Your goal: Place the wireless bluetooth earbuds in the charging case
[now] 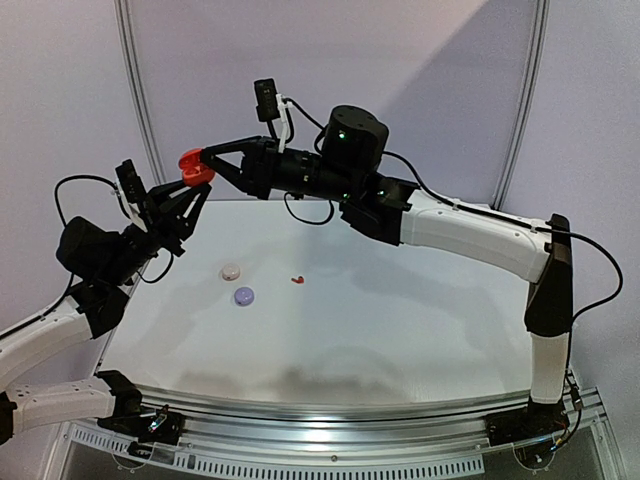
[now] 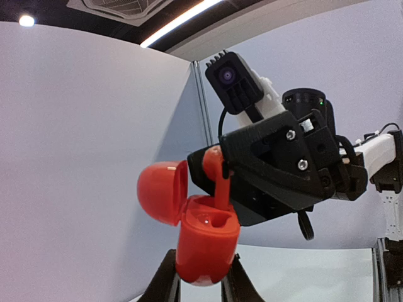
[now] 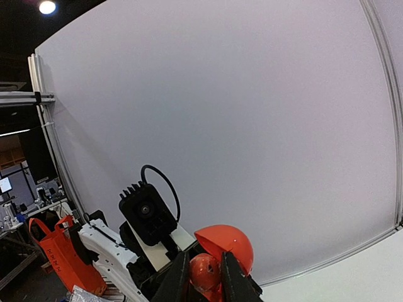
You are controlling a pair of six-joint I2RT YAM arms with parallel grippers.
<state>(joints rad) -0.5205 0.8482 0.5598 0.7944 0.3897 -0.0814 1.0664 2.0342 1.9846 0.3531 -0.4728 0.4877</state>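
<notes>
On my left, the left pincer point(image 2: 200, 277) is clenched around the lower half of the red charging case point(image 2: 204, 242), holding it up in the air above the bench's point(image 1: 400, 330) far left corner, lid swung open to the left. The right pincer point(image 3: 203, 280) reaches across to meet it, its fingers closed on a red earbud point(image 2: 213, 163) whose stem points down into the case's open well; I cannot tell whether it is seated.

Below them the bench is a pale, glossy white sheet with a metal rail along its near edge. On its left-centre lie a cream case point(image 1: 231, 271) and, just nearer me, a lilac case point(image 1: 244, 295), both closed. To their right, apart from them, sits a loose red earbud point(image 1: 297, 280).

Plain grey-white wall panels point(image 1: 400, 60) joined by slim posts enclose the back. From the right wrist I see an orange bag point(image 3: 53, 251) beyond the panels and a round ceiling light point(image 3: 47, 7).
</notes>
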